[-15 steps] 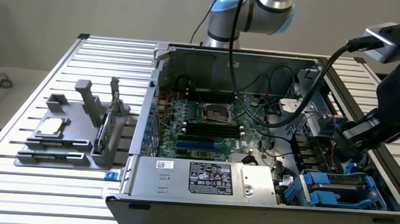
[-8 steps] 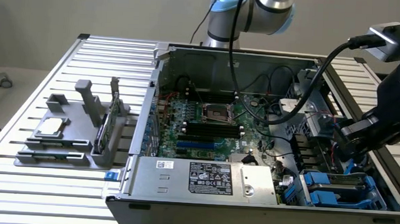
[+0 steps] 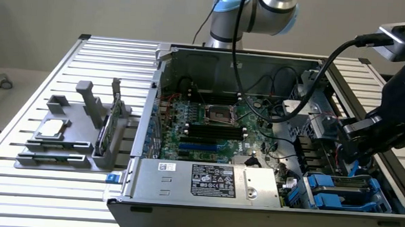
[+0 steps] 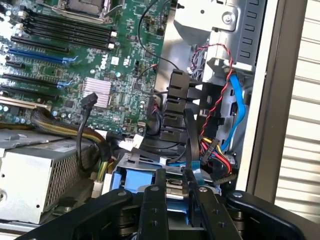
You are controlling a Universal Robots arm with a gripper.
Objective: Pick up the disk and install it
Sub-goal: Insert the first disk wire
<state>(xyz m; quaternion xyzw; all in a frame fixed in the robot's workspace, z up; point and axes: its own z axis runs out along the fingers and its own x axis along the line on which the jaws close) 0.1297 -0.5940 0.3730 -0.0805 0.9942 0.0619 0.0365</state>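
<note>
Ribbed silver metal desk [image 3: 68, 61] with the big open grey computer case [image 3: 239, 52] on it. The action is at the drive bay with the blue plastic carriers [image 3: 326, 183], in the near corner of the case on the exterior view's right. The disk [image 4: 132, 182], a flat silver-grey drive in blue rails, sits low in that bay. The black 2-finger tool [image 4: 175, 176] is part open above it. I'd call this the install step, not the pickup. The next move needs the drive square to its slot and clear of the blue cable [image 4: 239, 107] just beside it.
</note>
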